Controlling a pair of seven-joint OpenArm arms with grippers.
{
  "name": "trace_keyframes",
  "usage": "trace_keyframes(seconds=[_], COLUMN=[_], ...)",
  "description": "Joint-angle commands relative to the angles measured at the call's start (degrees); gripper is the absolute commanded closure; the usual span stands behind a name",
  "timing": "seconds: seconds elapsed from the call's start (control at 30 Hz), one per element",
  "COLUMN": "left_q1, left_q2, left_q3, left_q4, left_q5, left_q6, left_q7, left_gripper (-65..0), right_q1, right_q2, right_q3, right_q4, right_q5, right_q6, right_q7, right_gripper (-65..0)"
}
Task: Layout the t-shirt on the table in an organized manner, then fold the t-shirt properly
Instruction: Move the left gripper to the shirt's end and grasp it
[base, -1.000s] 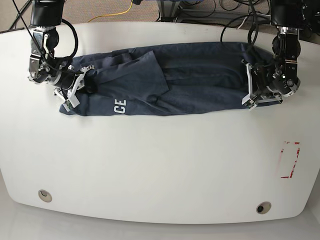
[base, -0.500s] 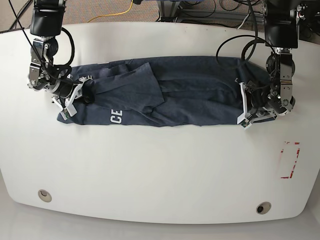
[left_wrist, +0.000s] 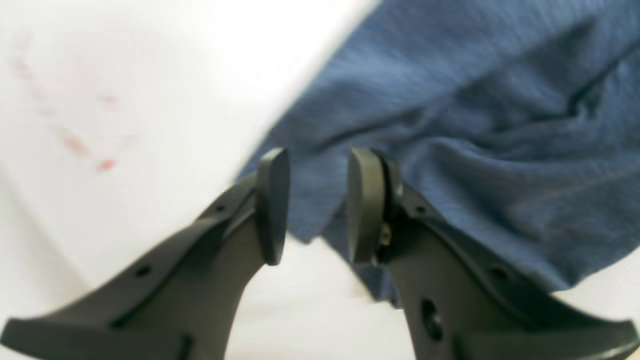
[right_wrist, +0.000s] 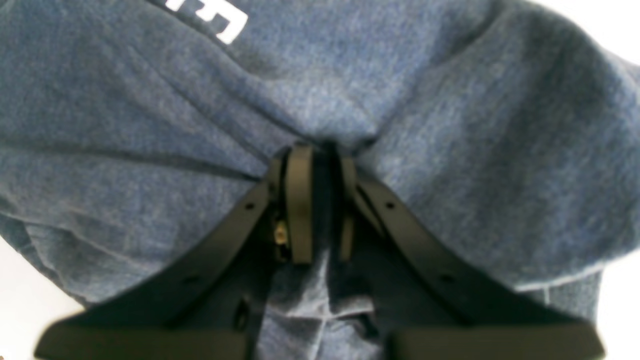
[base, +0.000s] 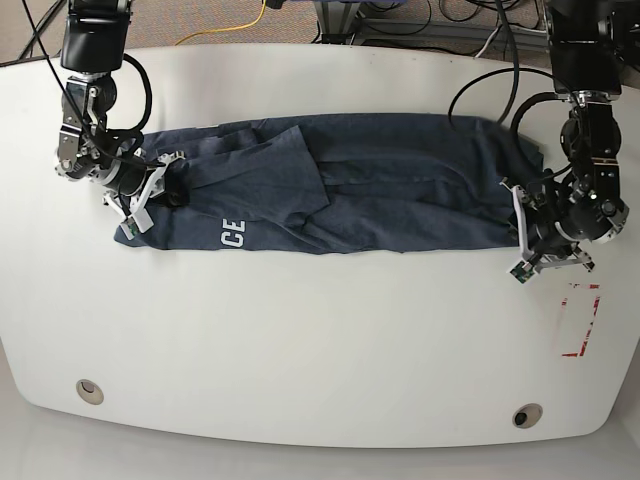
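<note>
The navy t-shirt (base: 400, 190) lies stretched in a long band across the far half of the white table (base: 300, 340), with white lettering (base: 233, 233) near its left end. My right gripper (base: 158, 190) is shut on a bunched fold of the shirt (right_wrist: 450, 125) at that left end; the right wrist view shows the fingers (right_wrist: 299, 200) pinching cloth. My left gripper (base: 520, 238) is open at the shirt's right end. In the left wrist view its fingers (left_wrist: 272, 200) stand apart, with the shirt's edge (left_wrist: 475, 125) lying loose behind them.
A red rectangular mark (base: 580, 320) is on the table just in front of my left arm, and shows faintly in the left wrist view (left_wrist: 85, 150). Two round grommet holes (base: 90, 390) (base: 527, 414) sit near the front edge. Cables lie beyond the far edge.
My left gripper has let go of the shirt's right end and moved right and toward the front. The shirt slid slightly forward earlier. My right gripper holds its fold in place.
</note>
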Motion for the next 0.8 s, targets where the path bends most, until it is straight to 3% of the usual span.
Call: trace_keyframes(seconds=[0.0,0.27,0.77], left_q1=[-0.5,-0.9,-6.6], left_q2=[-1.4,-1.3,1.3], left_q3=[-4.3,-14.2,-18.3], left_q4=[1.2,-3.1,-17.8], left_q5=[0.6,0.5,0.2], left_q6=[0.0,0.0,0.0], left_q7=[0.3,0.3,-0.5], left_gripper=[-18.5,-40.3,-40.4], right_q1=[-1.0,-1.0,-1.0], right_q2=[0.5,-0.2,-1.1], right_q3=[-0.2,-0.3,-0.3], right_q4=[-1.0,-1.0,-1.0], right_q5=[-6.1,-6.1,-6.1], right_q6=[-2.0,-2.0,-2.0], right_q7=[-6.8,-6.8,-6.8], right_gripper=[-7.5,-7.5,-7.5])
